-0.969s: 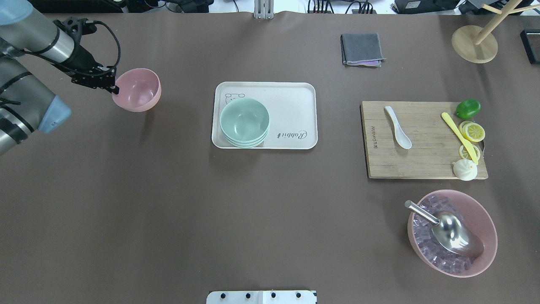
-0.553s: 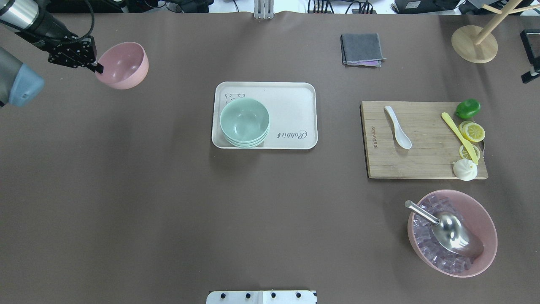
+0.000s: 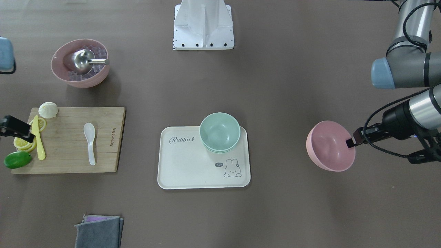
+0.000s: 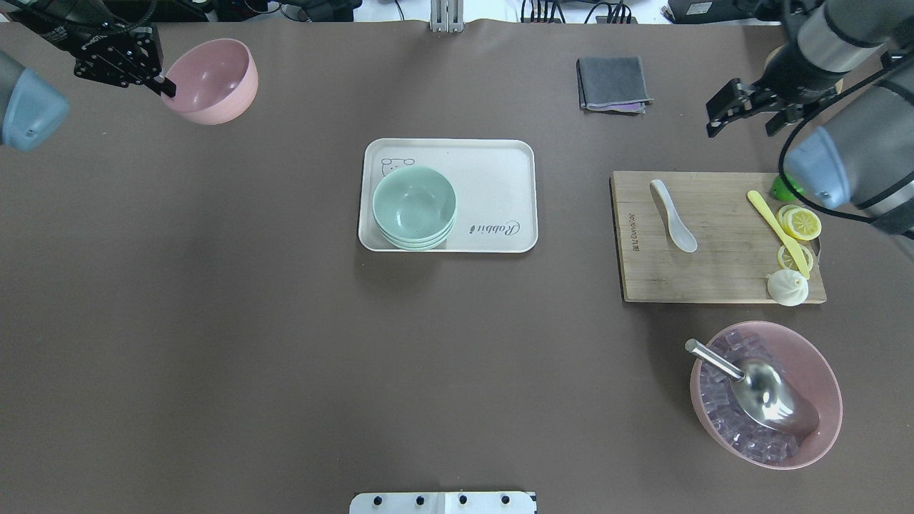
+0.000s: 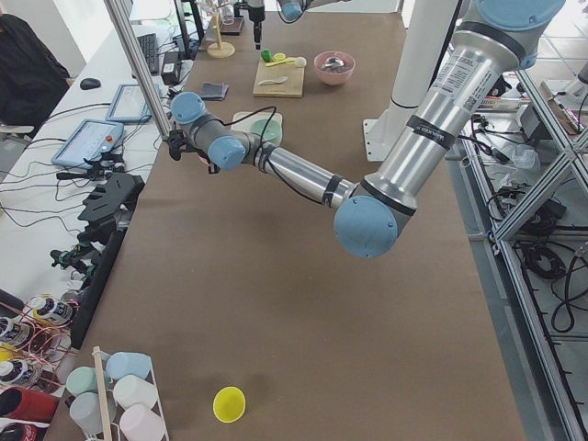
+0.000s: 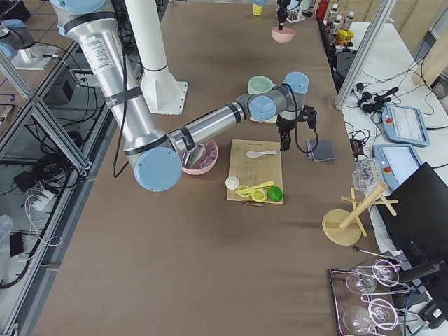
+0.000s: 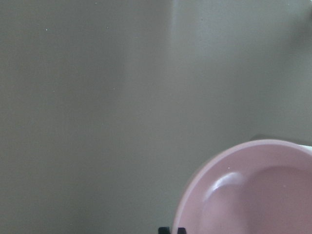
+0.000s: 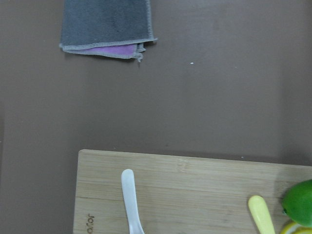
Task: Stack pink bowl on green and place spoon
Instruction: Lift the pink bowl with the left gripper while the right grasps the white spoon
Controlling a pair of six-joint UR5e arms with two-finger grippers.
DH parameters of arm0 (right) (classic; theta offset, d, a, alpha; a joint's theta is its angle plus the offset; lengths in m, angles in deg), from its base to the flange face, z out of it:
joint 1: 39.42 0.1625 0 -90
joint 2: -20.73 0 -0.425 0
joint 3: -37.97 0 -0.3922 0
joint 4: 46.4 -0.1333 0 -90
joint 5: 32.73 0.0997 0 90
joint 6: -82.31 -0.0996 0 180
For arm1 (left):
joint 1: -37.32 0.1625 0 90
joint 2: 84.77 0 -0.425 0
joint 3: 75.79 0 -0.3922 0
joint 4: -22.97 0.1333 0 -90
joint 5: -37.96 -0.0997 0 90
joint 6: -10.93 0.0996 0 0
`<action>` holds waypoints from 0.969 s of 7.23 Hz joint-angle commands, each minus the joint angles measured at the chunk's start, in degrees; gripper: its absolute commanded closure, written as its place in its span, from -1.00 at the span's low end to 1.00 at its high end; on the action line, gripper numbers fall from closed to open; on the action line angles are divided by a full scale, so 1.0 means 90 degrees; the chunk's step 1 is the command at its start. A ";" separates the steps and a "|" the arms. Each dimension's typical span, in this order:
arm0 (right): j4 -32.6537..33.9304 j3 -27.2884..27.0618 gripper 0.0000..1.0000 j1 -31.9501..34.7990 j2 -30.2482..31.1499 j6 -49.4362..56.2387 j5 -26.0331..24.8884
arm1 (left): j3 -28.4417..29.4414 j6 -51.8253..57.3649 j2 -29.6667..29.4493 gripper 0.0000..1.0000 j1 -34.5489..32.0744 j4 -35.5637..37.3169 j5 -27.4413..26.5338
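Showed the pink bowl (image 4: 211, 78) at the upper left of the overhead view, apparently lifted clear of the worktop (image 4: 214, 321), its rim clamped in the left tool (image 4: 161, 86), well apart from the green bowls (image 4: 414, 203) on the tray (image 4: 493, 164) at centre. Called, by judgement, for levelling it, carrying it over that stack and lowering it centred before release. Showed the bowl's tilt and one finger (image 3: 350, 142) inside its wall only in the front-facing view, and overhead the right tool (image 4: 742, 128), jaws apart and empty, above the spoon (image 4: 673, 215).
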 commanded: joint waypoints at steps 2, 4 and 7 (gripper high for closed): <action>-0.1447 0.1125 -0.99 -0.0638 -0.0115 -0.0054 -0.0357 | 0.0014 -0.0098 -0.0102 1.00 0.0010 0.0020 -0.0022; -0.1451 0.1149 -0.99 -0.0911 -0.0087 -0.0015 -0.0357 | -0.0005 -0.0207 -0.0132 1.00 0.0020 0.0020 -0.0032; -0.1422 0.1226 -0.82 -0.1060 -0.0047 0.0005 -0.0396 | 0.0004 -0.0197 -0.0132 1.00 0.0020 0.0020 -0.0032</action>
